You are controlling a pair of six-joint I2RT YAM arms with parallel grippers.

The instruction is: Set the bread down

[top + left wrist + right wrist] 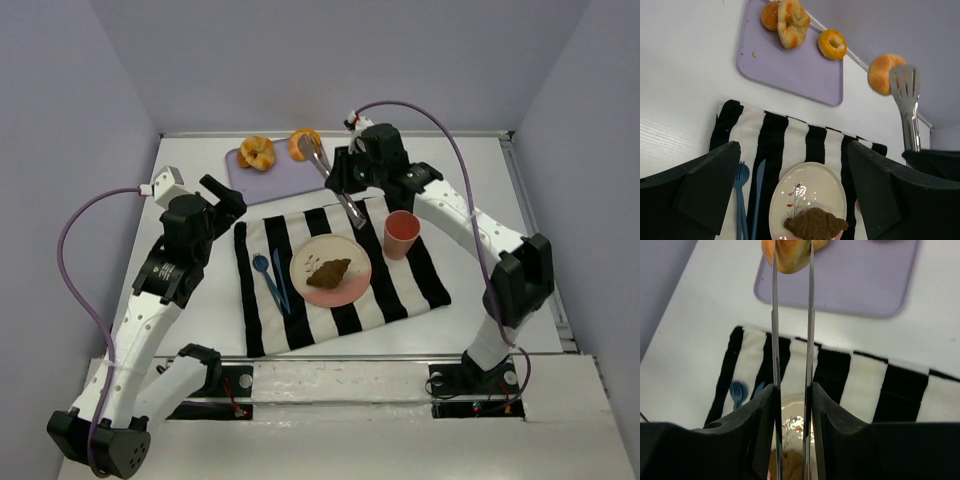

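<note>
My right gripper (345, 178) is shut on metal tongs (335, 185), with its fingers (760, 430) squeezing both arms (792, 340). The tong tips pinch an orange bread roll (305, 143), also seen in the left wrist view (883, 72) and the right wrist view (790, 252). It hangs near the far right end of the purple board (285, 178). A pale plate (352, 252) on the striped mat (400, 290) holds a brown croissant (329, 271). My left gripper (225, 195) is open and empty, above the mat's left side (792, 150).
The board (790, 70) carries a bun (771, 14), a croissant (791, 22) and a ring roll (832, 44). A pink cup (401, 234) stands right of the plate. A blue fork (262, 270) and knife (281, 280) lie left of it.
</note>
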